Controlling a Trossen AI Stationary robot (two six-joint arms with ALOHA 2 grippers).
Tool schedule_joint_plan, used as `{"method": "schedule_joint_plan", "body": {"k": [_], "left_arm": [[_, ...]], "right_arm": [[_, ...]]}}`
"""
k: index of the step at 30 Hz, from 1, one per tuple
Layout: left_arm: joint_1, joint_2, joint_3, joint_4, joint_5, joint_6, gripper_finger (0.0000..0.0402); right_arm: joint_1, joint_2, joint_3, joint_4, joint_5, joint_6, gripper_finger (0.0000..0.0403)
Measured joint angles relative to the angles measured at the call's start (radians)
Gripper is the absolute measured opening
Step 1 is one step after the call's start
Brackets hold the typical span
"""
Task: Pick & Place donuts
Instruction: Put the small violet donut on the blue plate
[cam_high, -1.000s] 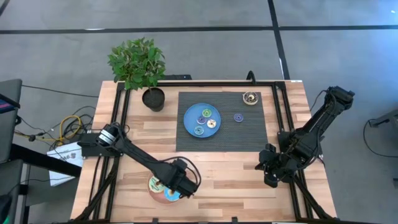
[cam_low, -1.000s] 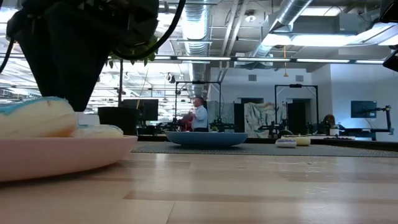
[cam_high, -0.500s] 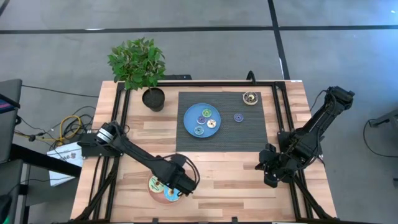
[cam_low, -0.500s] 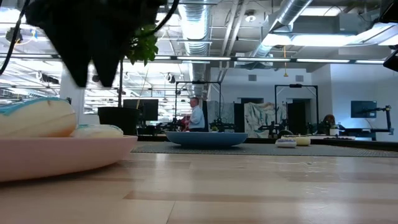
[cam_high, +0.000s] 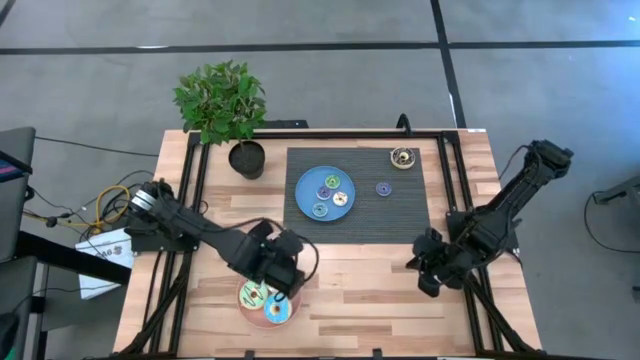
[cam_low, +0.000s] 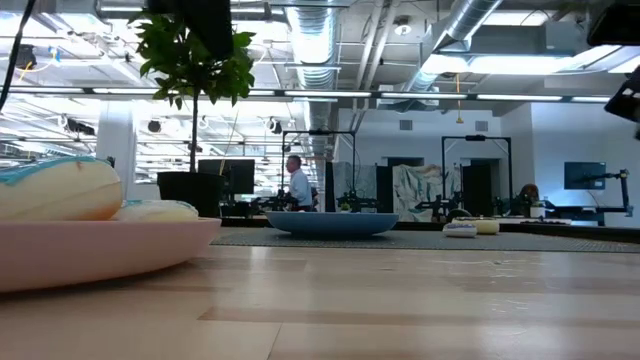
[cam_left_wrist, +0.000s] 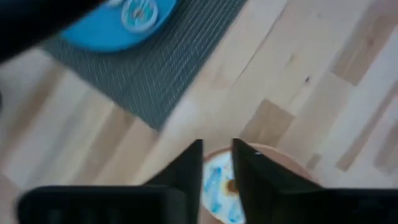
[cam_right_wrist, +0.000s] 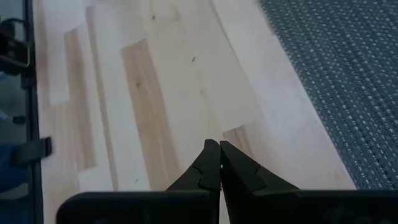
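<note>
High view: the left gripper (cam_high: 283, 277) hangs over the round pink plate (cam_high: 247, 306) at the bottom left, which holds flat-lying donuts.

Left wrist view: its fingers (cam_left_wrist: 188, 167) are a little apart, above the light blue donut (cam_left_wrist: 219, 185).

Right wrist view: the right gripper (cam_right_wrist: 213, 163) is pinched closed, empty.

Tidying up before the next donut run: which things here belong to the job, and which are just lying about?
Job: light blue donut, pink plate, blue plate with minis, brown donut, lone mini on the mat.
Lying about: potted plant, cables beside the table.
</note>
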Motion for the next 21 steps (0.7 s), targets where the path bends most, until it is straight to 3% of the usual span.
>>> {"method": "schedule_joint_plan", "body": {"k": [3, 9, 14, 21], "left_arm": [[0.021, -0.002, -0.001, 0.028, -0.027, 0.18, 0.0015], [0.069, -0.015, -0.035, 0.086, -0.016, 0.495, 0.0001], [0.153, -0.162, -0.341, 0.425, 0.155, 0.627, 0.0], [0.262, -0.504, -0.794, 0.842, 0.358, 0.715, 0.0]], "right_arm": [[-0.031, 0.0, 0.0, 0.001, -0.001, 0.0, 0.0], [-0.112, 0.0, 0.0, 0.033, -0.001, 0.0, 0.0], [-0.186, 0.0, 0.0, 0.127, 0.023, 0.0, 0.0], [-0.299, 0.0, 0.0, 0.261, 0.048, 0.0, 0.0]]}}
